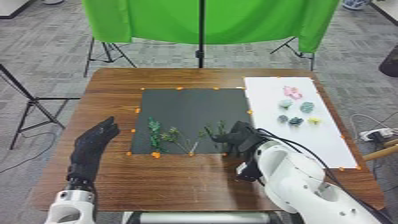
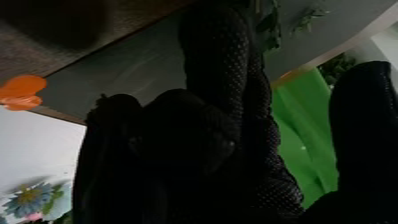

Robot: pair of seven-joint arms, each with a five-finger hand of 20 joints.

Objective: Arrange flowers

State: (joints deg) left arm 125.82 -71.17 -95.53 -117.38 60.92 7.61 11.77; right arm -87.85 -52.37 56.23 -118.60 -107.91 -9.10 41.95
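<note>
The arranging looks to be in its early part. Nearest on a brown wooden desk (image 1: 178, 182), the robot's black-gloved left hand (image 1: 92, 140) hovers left of a dark grey rectangular mat (image 1: 182, 107), fingers extended and holding nothing. The black-gloved right hand (image 1: 238, 136) is over the mat's near right corner, nearly closed, with its thumb well apart from the fingers; it appears to grasp nothing, though whether it touches the thin green sprig (image 1: 220, 126) beside it cannot be told. On the near part of the mat lie a dark green leafy sprig (image 1: 154, 131) at the left and a paler, finely branched sprig (image 1: 171, 134) next to it. Beyond the right hand, on a long white sheet (image 1: 324, 142), sit the loose blooms: a small dusty-blue flower (image 1: 282, 119), a dark teal one (image 1: 296, 121) and a yellow one (image 1: 314, 120), then a pale aqua bloom (image 1: 285, 103) and a grey-green one (image 1: 306, 107), and farthest a ruffled pink flower (image 1: 292, 92). So the greenery seems laid out, while bringing the blooms across to the stems is left to do.
</note>
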